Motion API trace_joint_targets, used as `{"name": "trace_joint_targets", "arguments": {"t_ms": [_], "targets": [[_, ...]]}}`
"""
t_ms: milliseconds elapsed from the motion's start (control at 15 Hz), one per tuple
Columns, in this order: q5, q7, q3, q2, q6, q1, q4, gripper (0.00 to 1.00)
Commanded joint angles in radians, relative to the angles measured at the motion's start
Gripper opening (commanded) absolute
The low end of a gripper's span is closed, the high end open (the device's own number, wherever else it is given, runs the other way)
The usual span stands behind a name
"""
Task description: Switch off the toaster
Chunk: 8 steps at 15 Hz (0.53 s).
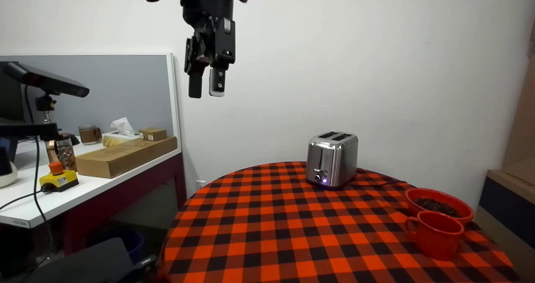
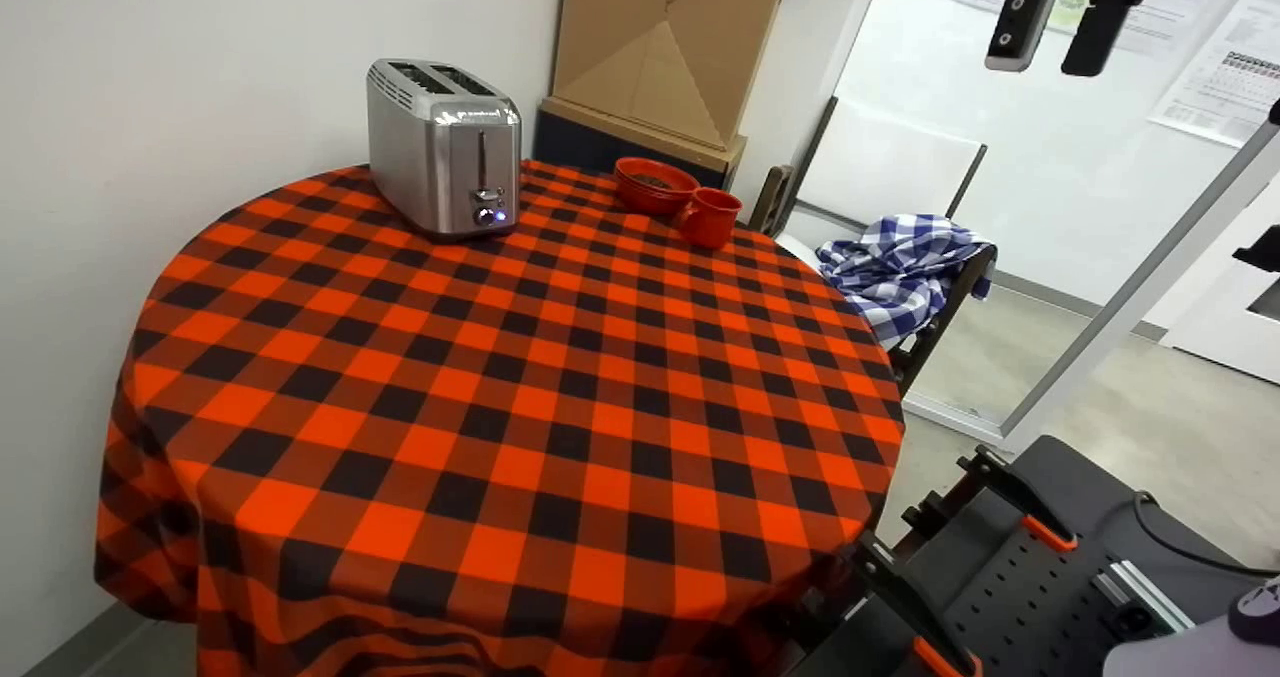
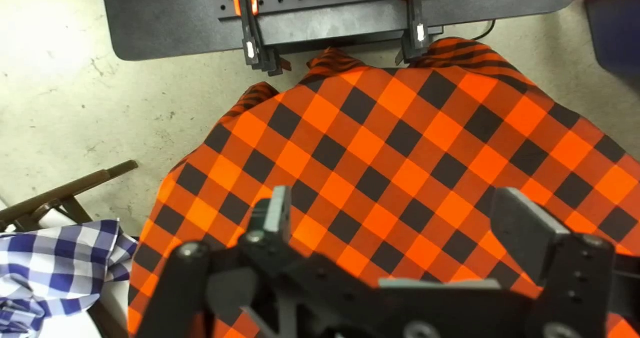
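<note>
Wrist view: the gripper (image 3: 390, 208) stands with its two fingers (image 3: 280, 210) spread wide, and a red-and-black checked tablecloth (image 3: 380, 178) shows through the gap between them. Beyond the edge of the tablecloth, two clamps (image 3: 248, 31) are mounted on a dark bench (image 3: 165, 28). To the left, a blue-and-white cloth (image 3: 55, 263) lies bunched on a chair (image 2: 880, 162). In both exterior views the gripper hangs high, well apart from the toaster (image 1: 332, 161). The toaster — a shiny metal unit with two slots in its top — stands upright on the far part of the tablecloth, near the wall (image 1: 418, 86). On its control end, the lever (image 2: 487, 196) sits at the low end of its track, above a round knob (image 2: 484, 218). A small light (image 2: 501, 217) just right of the knob glows blue-violet. In an exterior view, a dark cord (image 1: 378, 185) lies on the tablecloth to the right of the toaster. Farther right and nearer, a red bowl (image 1: 413, 210) holds small dark pieces (image 1: 439, 206). A red cup (image 1: 441, 239) stands upright on the near side of the bowl, its handle to the left; whether cup and bowl touch cannot be told. At the left, a white desk (image 1: 94, 187) carries a long cardboard box (image 1: 125, 155), a tissue box (image 1: 115, 140) and a yellow switch box (image 1: 58, 180) with an orange-red button (image 1: 56, 167) on top.
</note>
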Motion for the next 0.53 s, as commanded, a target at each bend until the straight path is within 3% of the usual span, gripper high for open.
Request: {"name": "trace_joint_targets", "arguments": {"t_ms": [0,467], "targets": [[-0.098,-0.033,0.008,0.161,0.122,-0.011,0.046,1.00],[-0.387,-0.064,-0.033,0.587,0.378,-0.052,0.206,1.00]]}}
